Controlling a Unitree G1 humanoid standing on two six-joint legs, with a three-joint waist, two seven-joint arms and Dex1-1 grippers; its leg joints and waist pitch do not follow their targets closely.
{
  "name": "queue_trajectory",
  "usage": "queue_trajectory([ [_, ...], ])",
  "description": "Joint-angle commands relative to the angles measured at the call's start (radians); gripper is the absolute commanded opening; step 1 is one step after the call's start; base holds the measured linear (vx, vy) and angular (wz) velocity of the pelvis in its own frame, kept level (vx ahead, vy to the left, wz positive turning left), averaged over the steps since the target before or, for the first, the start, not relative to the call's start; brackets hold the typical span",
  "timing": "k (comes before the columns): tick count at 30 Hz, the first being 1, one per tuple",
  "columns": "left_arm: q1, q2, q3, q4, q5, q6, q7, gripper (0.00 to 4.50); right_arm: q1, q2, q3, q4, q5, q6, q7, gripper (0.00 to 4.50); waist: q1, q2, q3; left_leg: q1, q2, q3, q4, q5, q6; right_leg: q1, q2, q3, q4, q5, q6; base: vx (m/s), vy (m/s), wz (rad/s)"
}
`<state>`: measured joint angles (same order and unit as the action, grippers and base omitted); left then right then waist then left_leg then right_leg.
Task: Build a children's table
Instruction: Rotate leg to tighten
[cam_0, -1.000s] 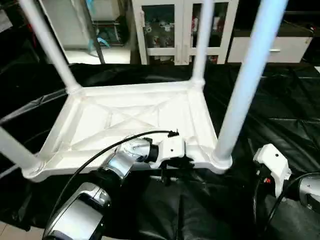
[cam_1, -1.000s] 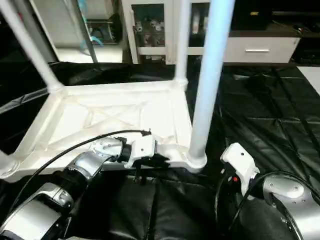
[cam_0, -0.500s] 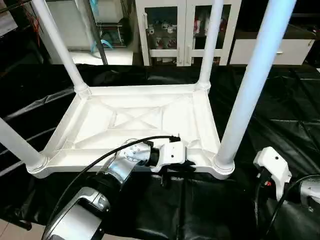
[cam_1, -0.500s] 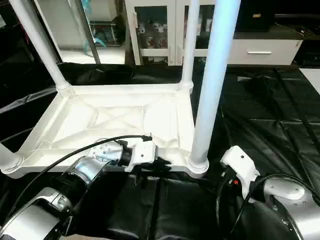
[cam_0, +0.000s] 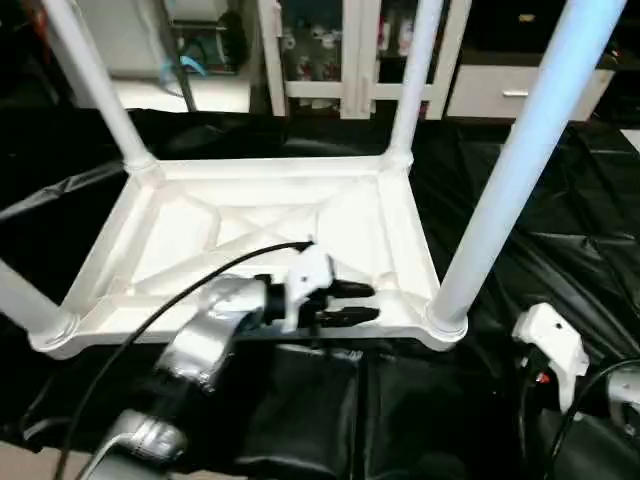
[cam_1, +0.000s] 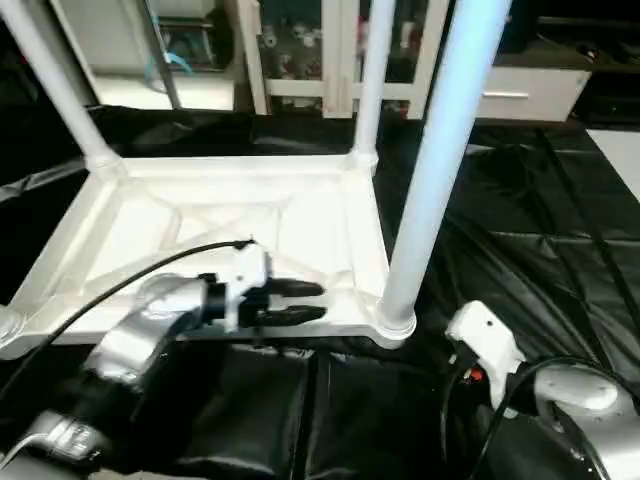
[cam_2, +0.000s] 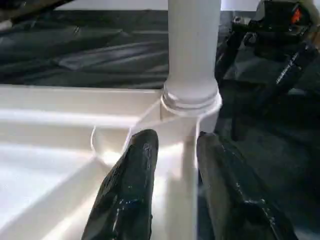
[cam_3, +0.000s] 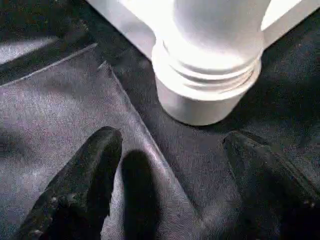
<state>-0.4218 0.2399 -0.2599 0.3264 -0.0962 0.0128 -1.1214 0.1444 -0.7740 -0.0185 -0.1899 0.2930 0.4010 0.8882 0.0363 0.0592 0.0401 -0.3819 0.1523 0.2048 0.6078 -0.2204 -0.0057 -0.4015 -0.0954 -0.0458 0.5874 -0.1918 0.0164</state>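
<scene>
Children's table (cam_0: 270, 215), one, upside down on black sheeting (cam_0: 560, 240), four legs (cam_0: 520, 165) standing up from corner sockets. Left gripper (cam_0: 362, 302) fingers (cam_2: 132, 185) parted astride near rim. Right gripper (cam_3: 170, 165) fingers spread, empty, just beside near-right socket.

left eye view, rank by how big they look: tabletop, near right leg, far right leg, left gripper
1. tabletop
2. near right leg, though closeness to the camera inflates it
3. far right leg
4. left gripper, its fingers parted at the tabletop's near rim
</scene>
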Motion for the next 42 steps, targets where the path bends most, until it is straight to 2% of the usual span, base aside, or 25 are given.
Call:
queue_trajectory([
  [1, 0.034, 0.036, 0.019, -0.1, -0.009, 0.08, 0.009, 1.56, -0.017, -0.002, -0.043, 0.017, 0.02, -0.013, -0.009, 3.55, 0.001, -0.032, -0.047, 0.016, 0.091, -0.039, -0.076, -0.13, 0.153, 0.048, -0.068, 0.037, -0.057, -0.133, -0.299, 0.0, 0.0, 0.0],
  [2, 0.048, 0.048, 0.023, -0.127, -0.007, 0.099, 0.017, 1.56, -0.023, 0.004, -0.055, 0.023, 0.029, -0.012, -0.012, 3.55, 0.0, -0.029, -0.046, 0.019, 0.092, -0.04, -0.079, -0.165, 0.128, 0.046, -0.068, 0.039, -0.061, -0.177, -0.29, 0.0, 0.0, 0.0],
  [5, 0.095, 0.097, 0.038, -0.193, 0.001, 0.156, 0.036, 1.56, -0.061, 0.038, -0.097, 0.043, 0.047, -0.018, -0.048, 3.55, -0.002, -0.029, -0.042, 0.024, 0.087, -0.04, -0.083, -0.217, 0.087, 0.041, -0.064, 0.04, -0.068, -0.25, -0.264, 0.0, 0.0, 0.0],
  [7, 0.129, 0.121, 0.055, -0.233, 0.0, 0.193, 0.064, 1.56, -0.101, 0.074, -0.118, 0.064, 0.06, -0.017, -0.092, 3.55, -0.008, -0.031, -0.036, 0.019, 0.083, -0.042, -0.089, -0.252, 0.059, 0.041, -0.064, 0.041, -0.074, -0.315, -0.235, 0.0, 0.0, 0.0],
  [8, 0.149, 0.125, 0.074, -0.254, -0.004, 0.21, 0.09, 1.56, -0.121, 0.097, -0.126, 0.066, 0.074, -0.008, -0.111, 3.55, -0.005, -0.031, -0.036, 0.026, 0.084, -0.043, -0.089, -0.266, 0.042, 0.037, -0.064, 0.041, -0.075, -0.336, -0.227, 0.0, 0.0, 0.0],
  [9, 0.165, 0.124, 0.092, -0.27, -0.007, 0.224, 0.115, 1.56, -0.132, 0.112, -0.126, 0.066, 0.081, -0.001, -0.121, 3.55, -0.008, -0.033, -0.036, 0.023, 0.082, -0.043, -0.09, -0.267, 0.04, 0.038, -0.064, 0.042, -0.076, -0.34, -0.224, 0.0, 0.0, 0.0],
  [11, 0.194, 0.128, 0.118, -0.311, -0.017, 0.258, 0.148, 1.56, -0.132, 0.121, -0.11, 0.062, 0.077, 0.0, -0.12, 3.55, -0.002, -0.03, -0.039, 0.029, 0.083, -0.043, -0.09, -0.254, 0.028, 0.036, -0.06, 0.043, -0.074, -0.308, -0.221, 0.0, 0.0, 0.0],
  [13, 0.216, 0.132, 0.134, -0.338, -0.02, 0.281, 0.172, 1.56, -0.121, 0.12, -0.092, 0.062, 0.064, -0.008, -0.11, 3.55, -0.001, -0.03, -0.039, 0.022, 0.082, -0.043, -0.09, -0.233, 0.034, 0.041, -0.059, 0.042, -0.069, -0.258, -0.229, 0.0, 0.0, 0.0],
  [15, 0.267, 0.139, 0.162, -0.37, 0.005, 0.295, 0.236, 1.56, -0.103, 0.126, -0.076, 0.076, 0.031, -0.018, -0.123, 3.55, 0.001, -0.028, -0.044, 0.022, 0.081, -0.043, -0.086, -0.203, 0.046, 0.042, -0.057, 0.042, -0.061, -0.195, -0.24, 0.0, 0.0, 0.0],
  [16, 0.282, 0.139, 0.173, -0.378, 0.014, 0.296, 0.26, 1.56, -0.1, 0.131, -0.077, 0.08, 0.023, -0.017, -0.133, 3.55, 0.002, -0.023, -0.044, 0.019, 0.081, -0.043, -0.086, -0.19, 0.056, 0.045, -0.059, 0.042, -0.06, -0.167, -0.248, 0.0, 0.0, 0.0],
  [17, 0.298, 0.139, 0.185, -0.386, 0.024, 0.295, 0.288, 1.56, -0.098, 0.137, -0.078, 0.086, 0.014, -0.015, -0.145, 3.55, -0.001, -0.027, -0.046, 0.018, 0.08, -0.042, -0.083, -0.18, 0.065, 0.046, -0.058, 0.041, -0.059, -0.146, -0.255, 0.0, 0.0, 0.0],
  [18, 0.316, 0.132, 0.201, -0.402, 0.019, 0.298, 0.309, 1.56, -0.103, 0.146, -0.087, 0.097, 0.005, -0.022, -0.17, 3.55, 0.001, -0.021, -0.046, 0.019, 0.079, -0.043, -0.082, -0.175, 0.067, 0.045, -0.059, 0.04, -0.059, -0.142, -0.257, 0.0, 0.0, 0.0],
  [19, 0.328, 0.127, 0.212, -0.412, 0.014, 0.298, 0.321, 1.56, -0.106, 0.152, -0.092, 0.104, -0.001, -0.027, -0.187, 3.55, -0.001, -0.023, -0.044, 0.018, 0.078, -0.041, -0.083, -0.181, 0.072, 0.045, -0.056, 0.039, -0.062, -0.152, -0.256, 0.0, 0.0, 0.0],
  [21, 0.371, 0.117, 0.232, -0.465, -0.007, 0.31, 0.338, 1.56, -0.127, 0.181, -0.124, 0.126, -0.009, -0.037, -0.256, 3.55, 0.001, -0.015, -0.042, 0.023, 0.08, -0.042, -0.087, -0.216, 0.059, 0.041, -0.057, 0.039, -0.066, -0.2, -0.253, 0.0, 0.0, 0.0],
  [22, 0.39, 0.115, 0.236, -0.493, -0.018, 0.322, 0.34, 1.56, -0.139, 0.194, -0.137, 0.134, -0.015, -0.041, -0.29, 3.55, -0.002, -0.019, -0.039, 0.02, 0.08, -0.042, -0.089, -0.232, 0.046, 0.042, -0.058, 0.039, -0.069, -0.223, -0.25, 0.0, 0.0, 0.0],
  [25, 0.416, 0.11, 0.235, -0.527, -0.024, 0.341, 0.356, 1.56, -0.156, 0.21, -0.155, 0.15, -0.005, -0.036, -0.316, 3.55, -0.001, -0.017, -0.038, 0.025, 0.077, -0.043, -0.092, -0.273, 0.025, 0.038, -0.053, 0.04, -0.073, -0.271, -0.228, 0.0, 0.0, 0.0],
  [26, 0.421, 0.111, 0.234, -0.534, -0.025, 0.347, 0.362, 1.56, -0.158, 0.211, -0.156, 0.152, -0.006, -0.035, -0.318, 3.55, 0.001, -0.016, -0.038, 0.029, 0.078, -0.042, -0.092, -0.279, 0.019, 0.035, -0.052, 0.041, -0.073, -0.268, -0.222, 0.0, 0.0, 0.0],
  [28, 0.429, 0.121, 0.226, -0.539, -0.017, 0.346, 0.369, 1.56, -0.155, 0.209, -0.15, 0.149, -0.016, -0.036, -0.314, 3.55, 0.003, -0.016, -0.038, 0.026, 0.076, -0.043, -0.092, -0.277, 0.018, 0.039, -0.052, 0.041, -0.072, -0.265, -0.212, 0.0, 0.0, 0.0],
  [29, 0.441, 0.121, 0.227, -0.539, -0.004, 0.335, 0.389, 1.56, -0.137, 0.204, -0.143, 0.148, -0.024, -0.037, -0.303, 3.55, 0.004, -0.02, -0.04, 0.025, 0.076, -0.044, -0.091, -0.267, 0.02, 0.04, -0.052, 0.041, -0.071, -0.255, -0.209, 0.0, 0.0, 0.0],
  [34, 0.451, 0.116, 0.234, -0.548, 0.008, 0.295, 0.414, 1.56, -0.107, 0.201, -0.125, 0.152, -0.042, -0.045, -0.304, 3.55, 0.005, -0.019, -0.042, 0.022, 0.076, -0.044, -0.09, -0.237, 0.036, 0.042, -0.052, 0.04, -0.068, -0.21, -0.215, 0.0, 0.0, 0.0],
  [36, 0.46, 0.122, 0.234, -0.558, 0.01, 0.296, 0.411, 1.56, -0.109, 0.214, -0.134, 0.153, -0.038, -0.053, -0.317, 3.55, 0.004, -0.018, -0.04, 0.023, 0.077, -0.043, -0.09, -0.246, 0.037, 0.041, -0.053, 0.041, -0.07, -0.22, -0.216, 0.0, 0.0, 0.0],
  [37, 0.477, 0.134, 0.234, -0.578, -0.001, 0.3, 0.405, 1.56, -0.123, 0.236, -0.154, 0.156, -0.026, -0.063, -0.343, 3.55, 0.004, -0.011, -0.039, 0.023, 0.076, -0.044, -0.091, -0.259, 0.032, 0.041, -0.054, 0.041, -0.07, -0.237, -0.214, 0.0, 0.0, 0.0],
  [38, 0.477, 0.134, 0.234, -0.578, -0.001, 0.3, 0.405, 1.56, -0.123, 0.236, -0.154, 0.156, -0.026, -0.063, -0.343, 3.55, 0.002, -0.013, -0.039, 0.023, 0.076, -0.044, -0.092, -0.265, 0.029, 0.04, -0.054, 0.041, -0.072, -0.241, -0.213, 0.0, 0.0, 0.0],
  [39, 0.493, 0.143, 0.239, -0.598, -0.019, 0.306, 0.398, 1.56, -0.147, 0.257, -0.179, 0.163, -0.021, -0.075, -0.381, 3.55, 0.001, -0.008, -0.039, 0.023, 0.076, -0.046, -0.093, -0.275, 0.023, 0.04, -0.054, 0.04, -0.071, -0.254, -0.21, 0.0, 0.0, 0.0],
  [42, 0.514, 0.161, 0.243, -0.624, -0.041, 0.328, 0.385, 1.56, -0.193, 0.291, -0.22, 0.184, -0.023, -0.097, -0.45, 3.55, -0.004, -0.012, -0.039, 0.028, 0.073, -0.043, -0.093, -0.289, 0.015, 0.035, -0.049, 0.039, -0.073, -0.272, -0.206, 0.0, 0.0, 0.0],
])
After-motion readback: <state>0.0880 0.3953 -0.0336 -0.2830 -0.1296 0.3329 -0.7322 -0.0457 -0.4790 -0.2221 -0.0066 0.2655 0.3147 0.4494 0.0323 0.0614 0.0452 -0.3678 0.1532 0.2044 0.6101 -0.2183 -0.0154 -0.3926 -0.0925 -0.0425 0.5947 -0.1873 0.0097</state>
